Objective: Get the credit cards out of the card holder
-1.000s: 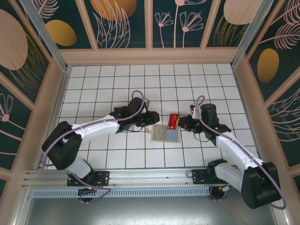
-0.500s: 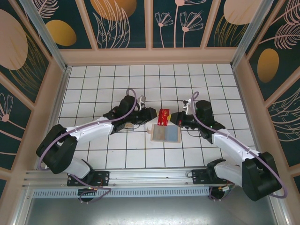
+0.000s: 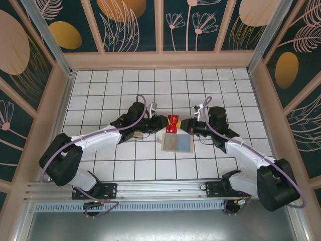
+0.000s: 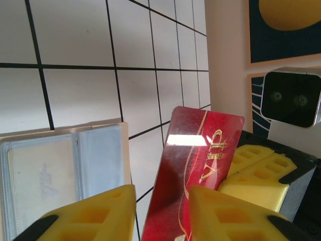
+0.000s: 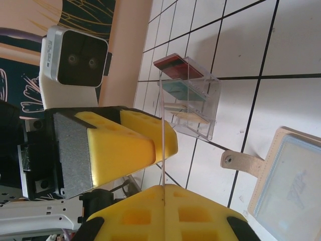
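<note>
Carried red credit card leftward since a second ago, pinched in right gripper, and raised left gripper a little, roughly in place, to meet it.

From above: held up off tiled table between the two grippers, just beyond the far edge of card holder, lying open and flat, light blue inside facing up.

From left wrist: red card tilted in the gap between own yellow fingers, spread partway, one on each side; cannot tell whether touching it. Clamped at its right end by the right gripper's yellow pads. Holder open on the tiles at left.

From right wrist: own fingers closed tight on the card, seen edge-on as a thin line. Left gripper's yellow fingers just left of that edge. Farther off, clear tray on the tiles with slotted cards, red, teal and tan. Holder near right.
</note>
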Action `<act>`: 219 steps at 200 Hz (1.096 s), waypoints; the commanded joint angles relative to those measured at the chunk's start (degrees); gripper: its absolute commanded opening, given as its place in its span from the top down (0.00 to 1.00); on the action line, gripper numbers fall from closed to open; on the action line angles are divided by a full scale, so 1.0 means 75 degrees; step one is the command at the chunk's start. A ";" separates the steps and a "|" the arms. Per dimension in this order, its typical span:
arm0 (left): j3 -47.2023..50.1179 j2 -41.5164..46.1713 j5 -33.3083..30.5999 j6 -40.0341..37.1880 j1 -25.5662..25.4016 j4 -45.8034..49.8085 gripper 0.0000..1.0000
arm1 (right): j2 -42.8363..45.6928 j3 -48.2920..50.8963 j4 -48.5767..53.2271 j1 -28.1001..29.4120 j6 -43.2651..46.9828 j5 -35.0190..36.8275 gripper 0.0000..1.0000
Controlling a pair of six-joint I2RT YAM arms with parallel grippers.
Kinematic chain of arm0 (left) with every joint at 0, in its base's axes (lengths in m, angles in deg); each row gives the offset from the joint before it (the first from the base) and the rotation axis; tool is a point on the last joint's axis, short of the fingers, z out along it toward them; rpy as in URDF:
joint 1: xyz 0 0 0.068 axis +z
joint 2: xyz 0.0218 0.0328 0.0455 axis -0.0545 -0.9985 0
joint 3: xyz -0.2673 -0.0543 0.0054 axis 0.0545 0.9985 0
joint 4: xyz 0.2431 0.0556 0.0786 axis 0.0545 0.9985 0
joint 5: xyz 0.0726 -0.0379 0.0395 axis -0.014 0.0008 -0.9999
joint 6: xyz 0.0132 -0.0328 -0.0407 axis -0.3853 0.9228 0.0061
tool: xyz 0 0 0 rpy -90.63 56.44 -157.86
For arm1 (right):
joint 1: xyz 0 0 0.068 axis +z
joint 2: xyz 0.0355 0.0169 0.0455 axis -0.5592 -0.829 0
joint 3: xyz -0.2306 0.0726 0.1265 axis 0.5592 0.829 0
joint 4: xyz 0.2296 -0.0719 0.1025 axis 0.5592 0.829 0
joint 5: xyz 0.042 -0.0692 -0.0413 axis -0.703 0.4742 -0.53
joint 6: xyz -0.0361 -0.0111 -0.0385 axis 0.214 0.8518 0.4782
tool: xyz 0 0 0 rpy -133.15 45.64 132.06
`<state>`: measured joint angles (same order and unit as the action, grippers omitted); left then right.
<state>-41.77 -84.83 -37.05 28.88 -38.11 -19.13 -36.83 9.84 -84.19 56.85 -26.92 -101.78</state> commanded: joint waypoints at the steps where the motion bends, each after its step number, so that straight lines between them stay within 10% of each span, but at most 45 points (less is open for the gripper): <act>1: 0.0079 0.0115 0.0340 0.0039 0.0032 -0.0600 0.73 | -0.0043 -0.0166 -0.0410 0.0047 -0.0090 -0.0227 1.00; 68: 0.0378 0.0573 0.0327 0.0019 0.0035 -0.1131 1.00 | -0.0092 -0.0083 -0.0184 0.0048 0.0119 -0.0217 0.99; 143: -0.0363 0.0849 -0.0705 -0.1810 0.0040 0.1596 1.00 | 0.0409 -0.0451 0.1516 -0.0064 0.1064 0.1009 0.02; 219: -0.1936 0.0739 -0.3631 -0.5757 0.0032 0.5221 1.00 | 0.0859 -0.0590 0.1763 0.0036 0.1285 0.1734 0.01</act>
<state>-54.14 -79.95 -55.04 -0.17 -37.70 9.77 -32.46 6.95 -71.53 56.61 -18.83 -91.46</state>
